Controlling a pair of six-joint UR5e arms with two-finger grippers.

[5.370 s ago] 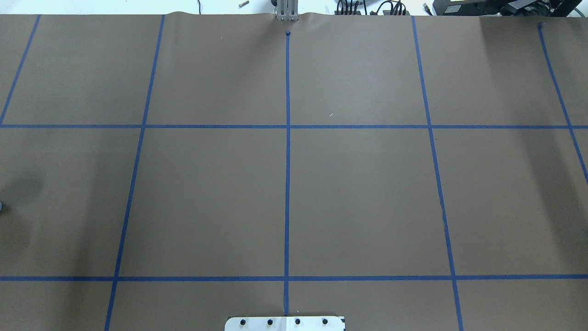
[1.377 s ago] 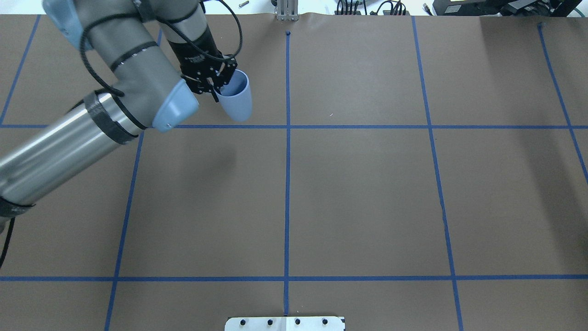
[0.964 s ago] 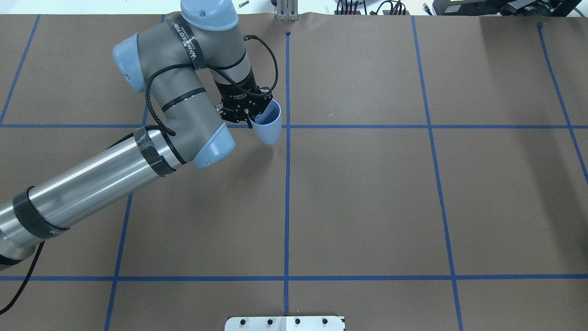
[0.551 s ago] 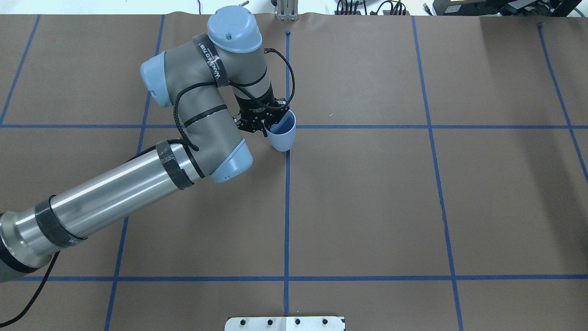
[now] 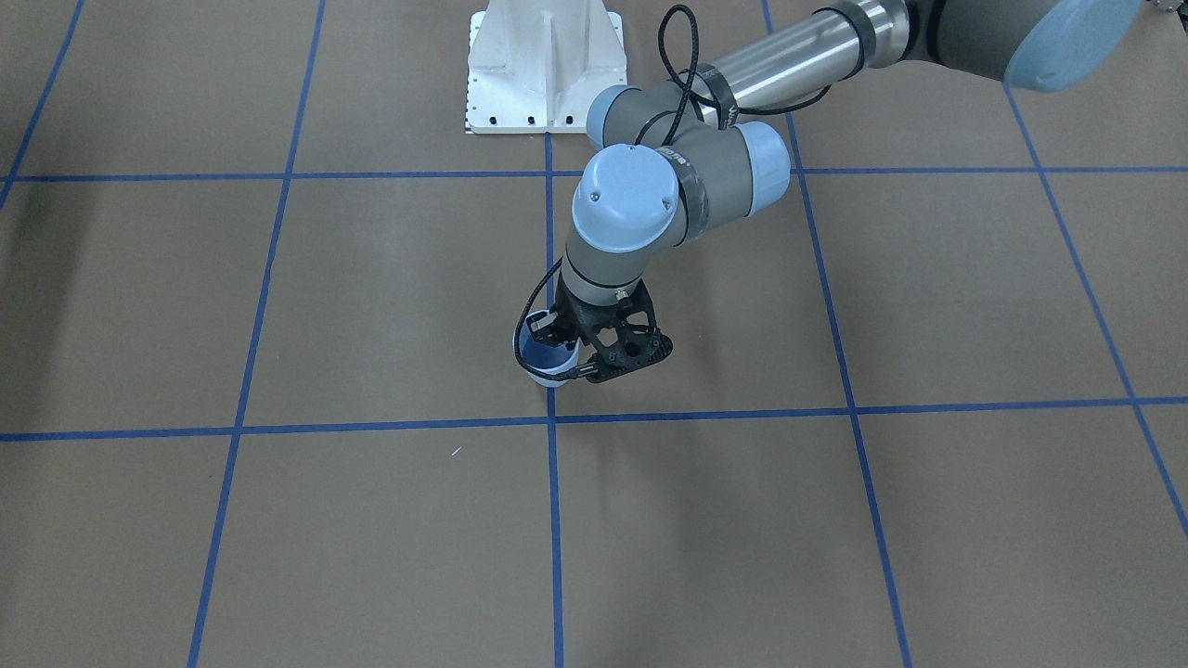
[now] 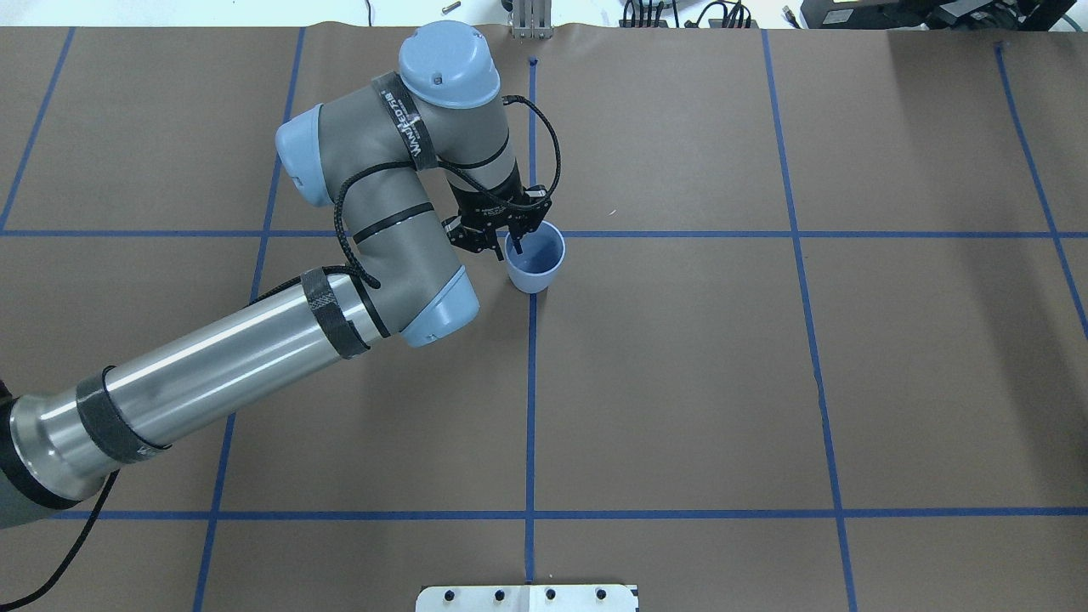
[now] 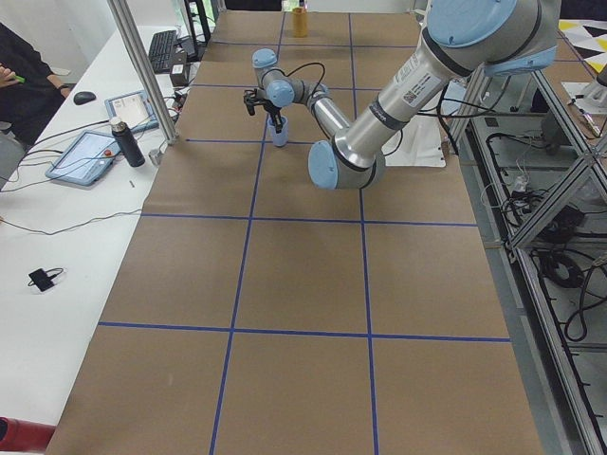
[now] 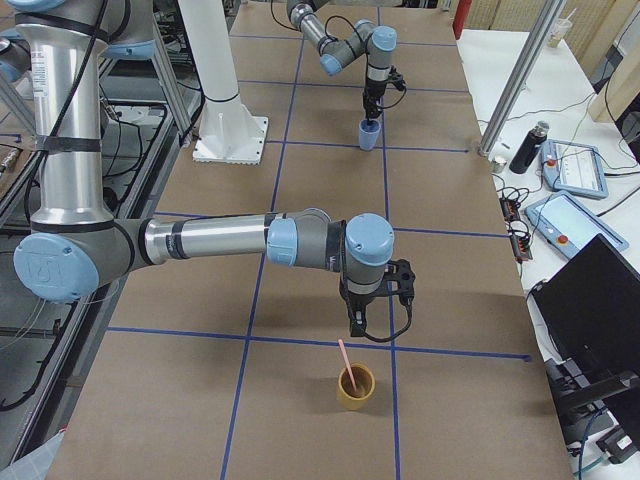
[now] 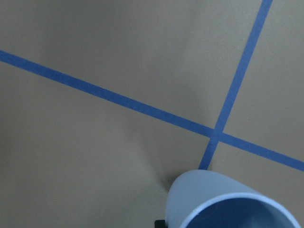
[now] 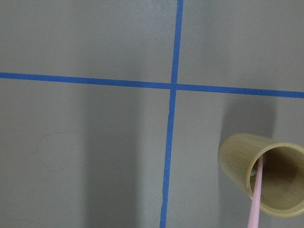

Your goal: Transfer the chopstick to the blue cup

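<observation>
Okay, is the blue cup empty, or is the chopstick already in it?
Empty: overhead, the blue cup shows a bare inside; the left end effector grips its rim. The chopstick is in the tan cup.

The left arm [image 6: 374, 238] has a silver tube with 2 black bands, grey joints and light blue round caps. 1 more band above the jaws carries white letters. A black cable [image 6: 339, 217] loops beside it. The left gripper [image 6: 507, 249] is black and openwork. The right arm [image 8: 200, 240] has the same colours.

Left claw [image 6: 513, 248] clamped, pointing down; right claw [image 8: 372, 322] hangs.
</observation>
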